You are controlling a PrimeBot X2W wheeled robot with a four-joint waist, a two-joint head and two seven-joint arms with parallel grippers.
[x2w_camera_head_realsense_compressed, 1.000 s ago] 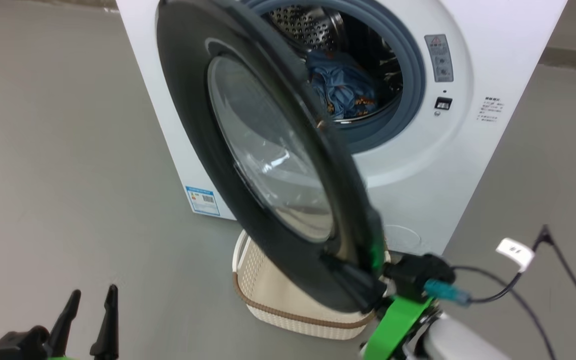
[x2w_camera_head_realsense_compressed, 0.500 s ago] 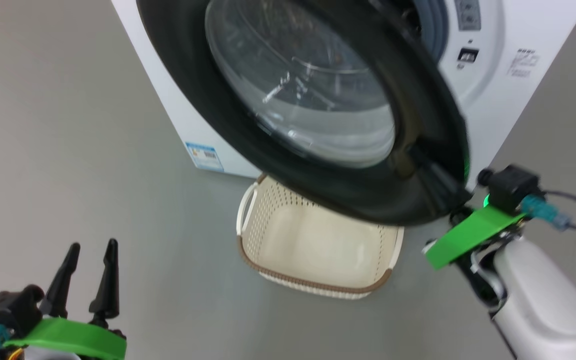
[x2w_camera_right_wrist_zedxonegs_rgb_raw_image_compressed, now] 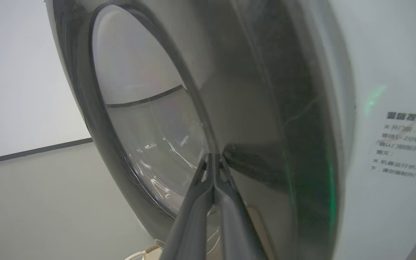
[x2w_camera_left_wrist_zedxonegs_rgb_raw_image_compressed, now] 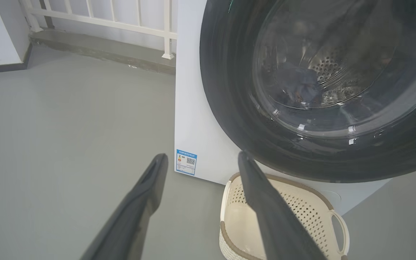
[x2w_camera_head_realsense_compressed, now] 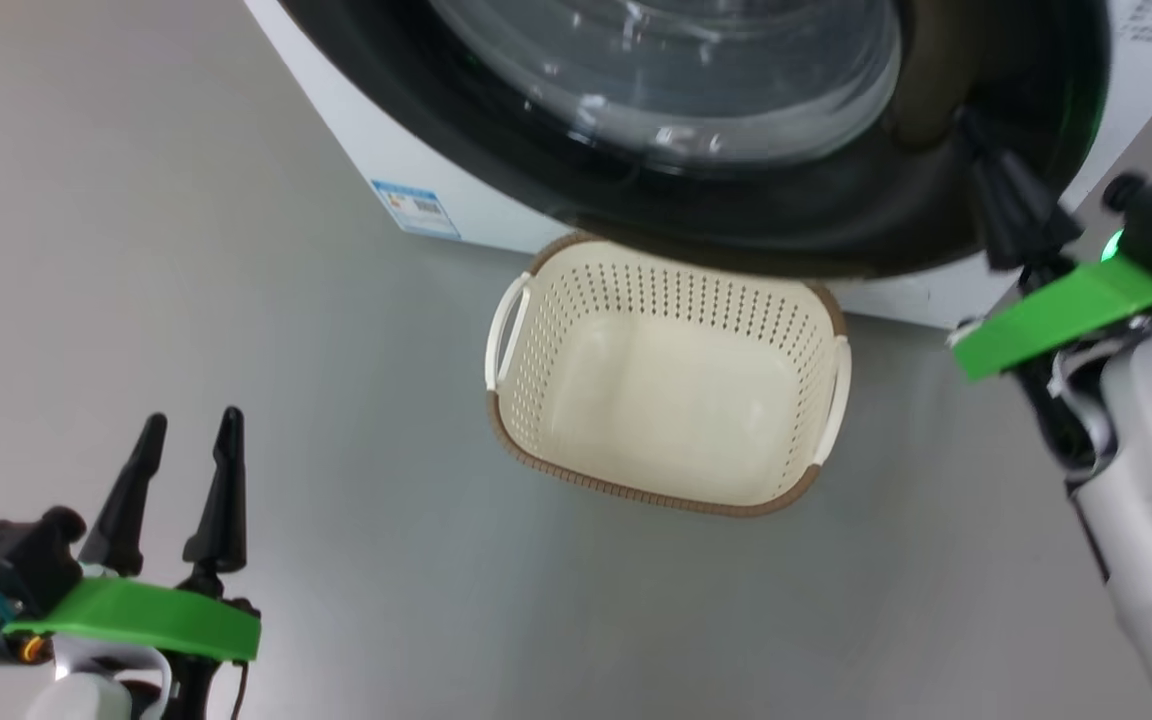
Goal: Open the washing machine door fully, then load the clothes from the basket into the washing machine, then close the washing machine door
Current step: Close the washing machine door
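Your right end effector (x2w_camera_right_wrist_zedxonegs_rgb_raw_image_compressed: 213,156) has its fingers pressed together with nothing between them. The tips touch the glossy black rim of the washing machine door (x2w_camera_left_wrist_zedxonegs_rgb_raw_image_compressed: 226,119), on its right side, just outside the glass. In the head view the right forearm (x2w_camera_head_realsense_compressed: 1151,480) rises from the lower right corner, wrist bent, with the fingers angled up and to the left onto the rim.

The door sits nearly flat against the front of the washing machine (x2w_camera_left_wrist_zedxonegs_rgb_raw_image_compressed: 197,144). You can't tell from these views whether it has latched.

The clothes (x2w_camera_left_wrist_zedxonegs_rgb_raw_image_compressed: 296,88) show as a dark bluish bundle through the glass, low in the steel drum.

The basket (x2w_camera_head_realsense_compressed: 676,300) stands on the grey floor (x2w_camera_head_realsense_compressed: 236,250) just below the door, close against the machine front, to the right of the blue label sticker (x2w_camera_left_wrist_zedxonegs_rgb_raw_image_compressed: 186,162).

Your left end effector (x2w_camera_head_realsense_compressed: 191,418) is low at the left, fingers apart and pointing up the head view. It hangs over the floor, well apart from the basket.
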